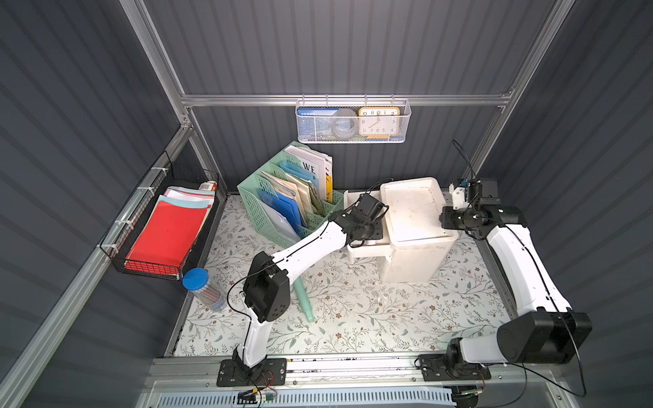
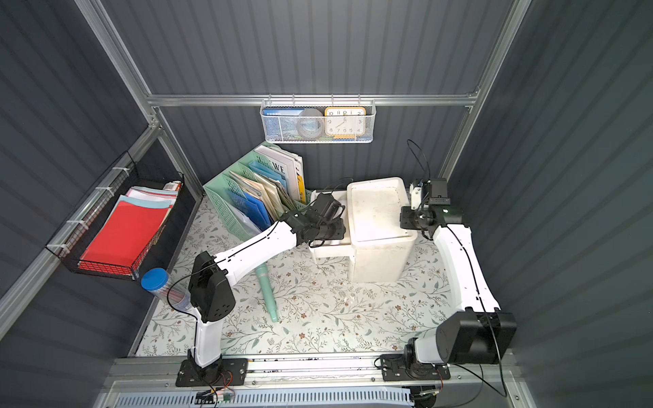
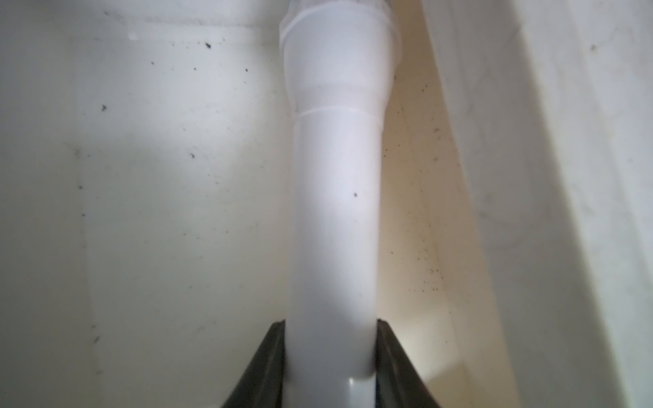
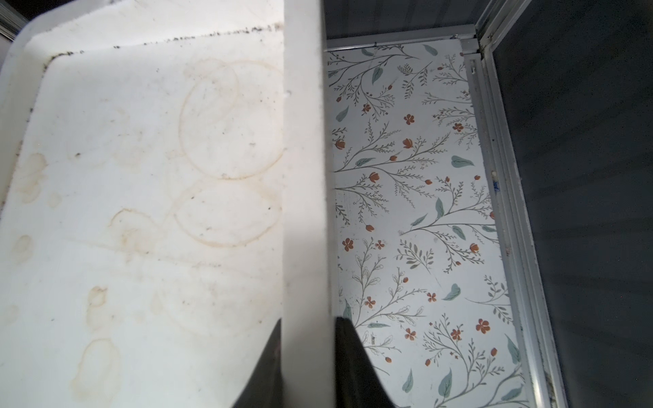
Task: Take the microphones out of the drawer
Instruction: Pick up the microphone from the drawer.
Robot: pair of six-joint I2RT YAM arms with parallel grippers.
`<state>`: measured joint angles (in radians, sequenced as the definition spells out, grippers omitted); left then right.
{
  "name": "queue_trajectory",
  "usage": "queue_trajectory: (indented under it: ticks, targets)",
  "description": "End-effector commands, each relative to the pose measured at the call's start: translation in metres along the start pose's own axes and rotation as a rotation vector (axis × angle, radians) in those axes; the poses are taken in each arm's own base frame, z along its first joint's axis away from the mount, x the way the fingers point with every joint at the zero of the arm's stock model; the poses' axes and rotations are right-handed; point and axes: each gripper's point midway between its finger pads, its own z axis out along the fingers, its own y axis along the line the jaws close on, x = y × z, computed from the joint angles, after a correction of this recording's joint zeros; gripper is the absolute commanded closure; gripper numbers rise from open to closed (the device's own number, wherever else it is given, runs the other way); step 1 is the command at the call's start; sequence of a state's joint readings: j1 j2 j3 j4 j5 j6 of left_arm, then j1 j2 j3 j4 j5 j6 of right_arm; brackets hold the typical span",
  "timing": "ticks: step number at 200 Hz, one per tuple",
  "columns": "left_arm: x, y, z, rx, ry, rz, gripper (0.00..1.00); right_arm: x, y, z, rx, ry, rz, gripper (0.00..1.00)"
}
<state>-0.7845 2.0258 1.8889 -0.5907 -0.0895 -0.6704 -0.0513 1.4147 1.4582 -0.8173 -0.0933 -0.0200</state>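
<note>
The left fingers (image 3: 265, 364) pinch the white microphone (image 3: 335, 197) at its handle end. Its long axis runs straight away from them inside the open drawer (image 3: 159, 176), head end farthest. The right fingers (image 4: 261, 371) clamp the cabinet rim (image 4: 304, 159), probably steadying it.

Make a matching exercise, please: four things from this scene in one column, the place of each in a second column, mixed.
1 microphone
2 clock
3 red paper
4 right gripper

a in the black wire basket
b shut on the cabinet rim
c in the left gripper
d in the white mesh basket

Pairs: 1c, 2d, 3a, 4b
</note>
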Motion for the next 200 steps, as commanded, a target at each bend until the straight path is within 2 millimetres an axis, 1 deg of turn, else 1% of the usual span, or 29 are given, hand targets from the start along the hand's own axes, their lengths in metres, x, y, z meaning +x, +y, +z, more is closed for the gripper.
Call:
queue_trajectory:
  ticks: [1,37,63,93,130,171,200]
  targets:
    - [-0.052,0.006,-0.033,-0.022,-0.178,-0.115,0.76,0.045,0.023,0.008,-0.118,0.17,0.107,0.94]
    - [-0.064,-0.003,-0.045,0.009,-0.21,-0.146,0.77,0.045,0.022,0.008,-0.115,0.171,0.106,0.94]
    - [-0.069,-0.007,-0.05,0.037,-0.229,-0.194,0.79,0.045,0.023,0.009,-0.117,0.173,0.107,0.94]
    - [-0.068,-0.011,-0.051,0.072,-0.228,-0.24,0.79,0.046,0.022,0.009,-0.115,0.172,0.107,0.94]
    - [-0.072,-0.015,-0.056,0.101,-0.242,-0.265,0.79,0.046,0.022,0.009,-0.111,0.17,0.106,0.94]
    - [-0.08,-0.02,-0.07,0.127,-0.27,-0.276,0.79,0.046,0.022,0.009,-0.112,0.17,0.106,0.94]
    - [-0.085,-0.018,-0.08,0.123,-0.297,-0.273,0.79,0.047,0.022,0.008,-0.112,0.17,0.106,0.94]
